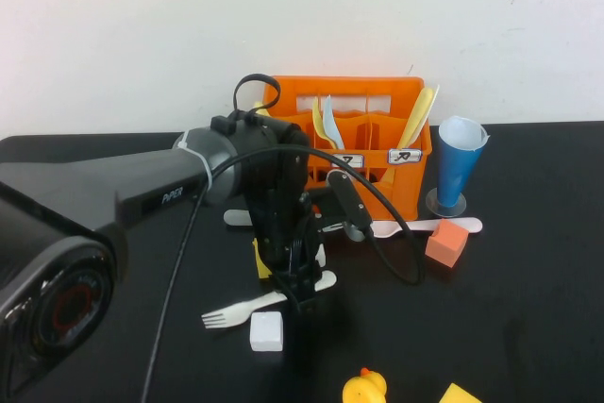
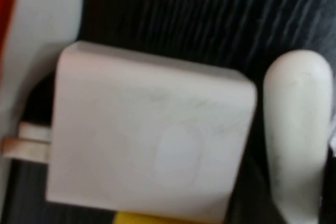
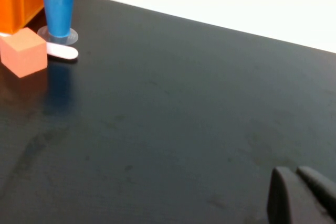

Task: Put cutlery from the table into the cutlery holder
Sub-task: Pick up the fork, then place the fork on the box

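Cutlery is partly sorted already: several pale spoons and forks (image 1: 326, 122) stand upright in the orange cutlery holder (image 1: 363, 143) at the back of the black table (image 1: 528, 318).

Starting at the left, the left arm reaches in over the table, and the left gripper (image 1: 300, 290) hangs low just in front of the holder, right over a whitish fork (image 1: 241, 310) lying flat, tines pointing left. I cannot tell how its jaws stand, or whether they have hold of anything. A white cube (image 1: 266, 331) sits just beside the fork.

Further right, a cream utensil (image 1: 429, 226) lies at the foot of the holder, touching an orange cube (image 1: 446, 243), with the blue paper cup (image 1: 459, 163) behind.

The right gripper (image 3: 303, 195) hovers over bare table well to the right, fingers closed on nothing.

My guess: about half done, at least two pieces left.
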Controlling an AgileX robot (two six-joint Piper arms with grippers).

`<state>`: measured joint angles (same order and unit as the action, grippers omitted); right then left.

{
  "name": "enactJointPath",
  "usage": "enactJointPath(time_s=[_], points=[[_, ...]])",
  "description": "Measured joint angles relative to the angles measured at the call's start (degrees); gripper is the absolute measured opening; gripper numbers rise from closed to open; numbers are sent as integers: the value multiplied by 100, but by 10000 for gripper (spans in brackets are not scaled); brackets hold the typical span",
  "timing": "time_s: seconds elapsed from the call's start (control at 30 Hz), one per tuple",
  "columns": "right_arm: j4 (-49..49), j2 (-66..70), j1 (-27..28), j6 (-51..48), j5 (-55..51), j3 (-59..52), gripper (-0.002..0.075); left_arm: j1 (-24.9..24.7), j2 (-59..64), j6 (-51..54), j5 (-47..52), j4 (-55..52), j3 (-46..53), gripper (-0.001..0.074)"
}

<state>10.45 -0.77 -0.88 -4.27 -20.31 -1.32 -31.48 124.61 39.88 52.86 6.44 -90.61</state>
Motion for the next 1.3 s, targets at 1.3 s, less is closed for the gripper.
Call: enactJointPath(time_s=[1.3], points=[[0, 0, 0, 0, -10, 0, -3, -359, -3279, -2727, -7888, 1535, 2834, 164]])
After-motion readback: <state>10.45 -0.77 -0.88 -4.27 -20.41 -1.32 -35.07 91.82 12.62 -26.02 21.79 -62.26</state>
